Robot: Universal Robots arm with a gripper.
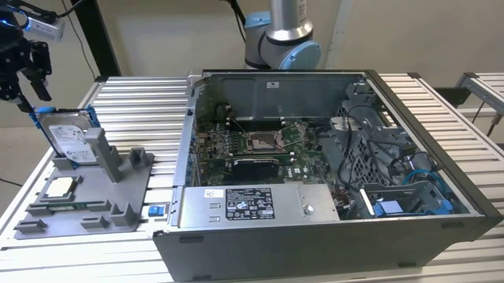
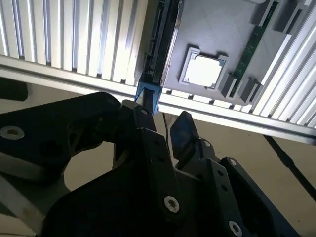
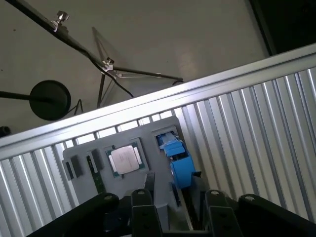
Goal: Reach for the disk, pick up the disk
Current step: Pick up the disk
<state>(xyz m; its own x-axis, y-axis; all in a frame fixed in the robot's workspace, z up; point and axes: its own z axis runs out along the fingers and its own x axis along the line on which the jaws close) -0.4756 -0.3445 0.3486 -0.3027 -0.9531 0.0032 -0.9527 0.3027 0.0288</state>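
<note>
The disk (image 1: 67, 140) stands on edge in a grey holder (image 1: 118, 188) at the exterior view's left. It is silver-grey with a white label and a blue bracket. My black gripper (image 1: 33, 99) hangs just above the disk's upper far corner, open and holding nothing. In the second wrist view the disk (image 2: 159, 44) shows edge-on, and its blue corner (image 2: 147, 95) lies close to one finger of the gripper (image 2: 163, 122). In the first wrist view the blue bracket (image 3: 177, 160) sits just beyond the gap of the gripper (image 3: 177, 200).
A small square silver chip (image 1: 59, 187) lies flat on the holder beside the disk, and appears in both wrist views (image 2: 203, 70) (image 3: 124, 159). An open computer case (image 1: 331, 194) stands to the exterior view's right. The ribbed metal table (image 1: 141, 100) ends near the holder.
</note>
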